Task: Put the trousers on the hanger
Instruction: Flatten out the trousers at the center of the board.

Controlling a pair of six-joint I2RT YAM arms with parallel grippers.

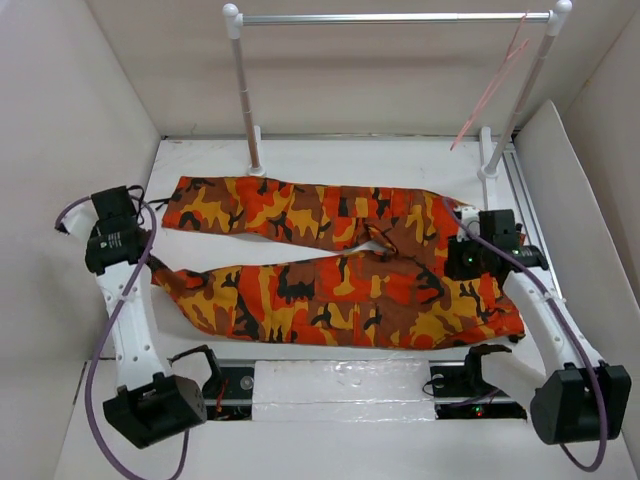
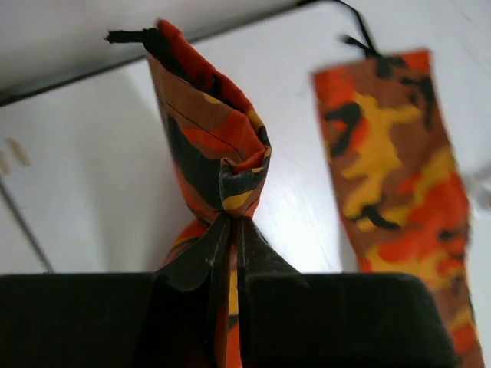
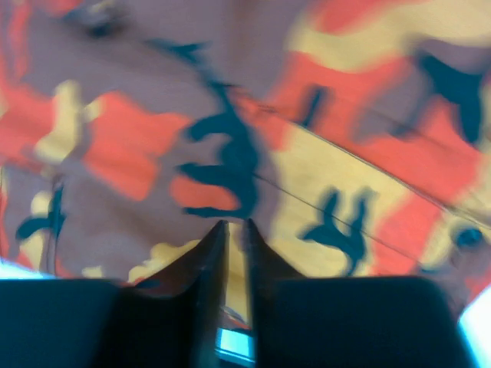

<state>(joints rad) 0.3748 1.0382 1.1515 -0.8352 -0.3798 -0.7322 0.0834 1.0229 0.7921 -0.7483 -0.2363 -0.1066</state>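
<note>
The camouflage trousers [image 1: 330, 290] lie flat on the white table, legs pointing left and waist at the right. My left gripper [image 1: 152, 268] is shut on the cuff of the near leg; in the left wrist view the gripper [image 2: 232, 218] pinches the bunched cuff [image 2: 215, 130], lifted off the table. My right gripper [image 1: 455, 262] is at the waist end; in the blurred right wrist view the gripper [image 3: 236, 222] is closed above the cloth [image 3: 230, 115], which fills the view. The thin pale-pink hanger [image 1: 490, 90] hangs from the right end of the silver bar.
The silver bar [image 1: 390, 18] on two white posts [image 1: 245, 100] stands at the back. White walls enclose the table on the left, back and right. A metal rail [image 1: 525, 210] runs along the right side. A pale strip [image 1: 330, 385] lies between the arm bases.
</note>
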